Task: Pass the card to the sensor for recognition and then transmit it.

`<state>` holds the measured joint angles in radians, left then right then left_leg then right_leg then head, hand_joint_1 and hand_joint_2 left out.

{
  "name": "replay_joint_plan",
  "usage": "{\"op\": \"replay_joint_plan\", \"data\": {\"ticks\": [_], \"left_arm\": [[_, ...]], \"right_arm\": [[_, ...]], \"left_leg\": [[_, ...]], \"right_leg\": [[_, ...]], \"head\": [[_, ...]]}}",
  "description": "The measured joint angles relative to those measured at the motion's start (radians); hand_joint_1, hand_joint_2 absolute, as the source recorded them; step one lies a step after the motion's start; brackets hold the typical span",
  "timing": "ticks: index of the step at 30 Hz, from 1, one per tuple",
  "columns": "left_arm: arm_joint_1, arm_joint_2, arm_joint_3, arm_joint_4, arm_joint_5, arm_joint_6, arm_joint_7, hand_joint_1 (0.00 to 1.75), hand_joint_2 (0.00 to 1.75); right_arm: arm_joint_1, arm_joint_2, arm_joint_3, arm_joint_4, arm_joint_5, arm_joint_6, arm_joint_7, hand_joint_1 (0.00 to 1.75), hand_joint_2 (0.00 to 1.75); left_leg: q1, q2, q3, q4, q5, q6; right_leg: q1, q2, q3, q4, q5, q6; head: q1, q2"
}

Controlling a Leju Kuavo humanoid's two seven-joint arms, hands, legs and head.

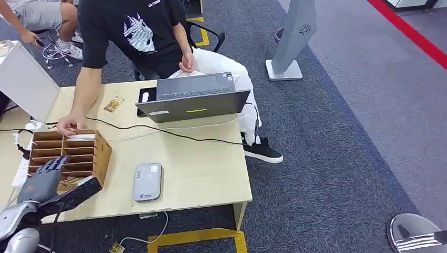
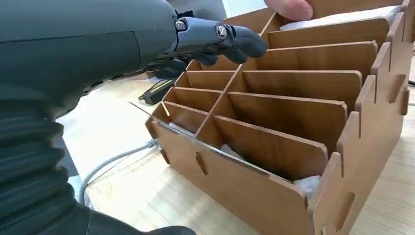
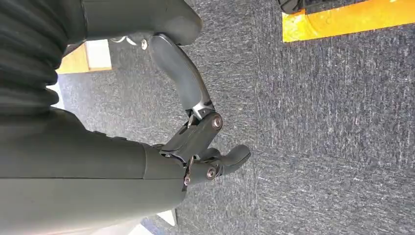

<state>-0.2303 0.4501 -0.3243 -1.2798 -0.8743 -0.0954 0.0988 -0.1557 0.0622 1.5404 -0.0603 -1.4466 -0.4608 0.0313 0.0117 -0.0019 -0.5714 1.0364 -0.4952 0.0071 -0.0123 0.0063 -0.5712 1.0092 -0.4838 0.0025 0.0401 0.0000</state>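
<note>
My left hand hovers over the near end of the wooden rack, fingers stretched forward and slightly apart, holding nothing; in the left wrist view they reach over the rack's slotted compartments without touching the dividers; white cards lie low in the nearest slots, and another white card sits in the far slot; a person's hand rests on the far end of the rack, right at that card; their fingertip shows at the rack's far edge in the wrist view. The grey sensor lies flat on the table, just beside the rack on its right, apart from my hand; a black cable runs across the table between the sensor and the laptop; a small tan card lies by the laptop's left. My right hand hangs over the grey carpet, fingers loosely curled yet apart, nothing in them; a yellow floor stripe shows beyond it.
</note>
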Motion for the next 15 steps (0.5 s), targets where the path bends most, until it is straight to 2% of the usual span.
{"op": "replay_joint_plan", "data": {"ticks": [7, 8, 9, 11, 15], "left_arm": [[-0.001, -0.003, -0.001, 0.008, 0.001, 0.000, 0.000, 0.16, 1.75], [-0.001, -0.005, -0.001, 0.008, 0.001, 0.001, 0.000, 0.61, 1.75], [-0.001, -0.005, -0.001, 0.009, 0.001, 0.001, 0.000, 1.68, 1.75], [-0.001, -0.006, -0.001, 0.011, 0.001, 0.006, -0.002, 1.75, 1.75], [-0.001, -0.010, -0.001, 0.013, -0.015, 0.038, -0.005, 1.75, 1.75]], "right_arm": [[0.000, 0.000, 0.000, 0.000, 0.000, 0.000, 0.000, 0.00, 1.75], [0.000, 0.000, 0.000, 0.000, 0.000, 0.000, 0.000, 0.00, 1.75], [0.000, 0.000, 0.000, 0.000, 0.000, 0.000, 0.000, 0.00, 1.75], [0.000, 0.000, 0.000, 0.000, 0.000, 0.000, 0.000, 0.00, 1.75], [0.000, 0.000, 0.000, 0.000, 0.000, 0.000, 0.000, 0.00, 1.75]], "left_leg": [[0.000, 0.000, 0.000, 0.000, 0.000, 0.000], [0.000, 0.000, 0.000, 0.000, 0.000, 0.000], [0.000, 0.000, 0.000, 0.000, 0.000, 0.000], [0.000, 0.000, 0.000, 0.000, 0.000, 0.000], [0.000, 0.000, 0.000, 0.000, 0.000, 0.000]], "right_leg": [[0.000, 0.000, 0.000, 0.000, 0.000, 0.000], [0.000, 0.000, 0.000, 0.000, 0.000, 0.000], [0.000, 0.000, 0.000, 0.000, 0.000, 0.000], [0.000, 0.000, 0.000, 0.000, 0.000, 0.000], [0.000, 0.000, 0.000, 0.000, 0.000, 0.000]], "head": [[0.000, 0.000], [0.000, 0.000], [0.000, 0.000], [0.000, 0.000], [0.000, 0.000]]}}
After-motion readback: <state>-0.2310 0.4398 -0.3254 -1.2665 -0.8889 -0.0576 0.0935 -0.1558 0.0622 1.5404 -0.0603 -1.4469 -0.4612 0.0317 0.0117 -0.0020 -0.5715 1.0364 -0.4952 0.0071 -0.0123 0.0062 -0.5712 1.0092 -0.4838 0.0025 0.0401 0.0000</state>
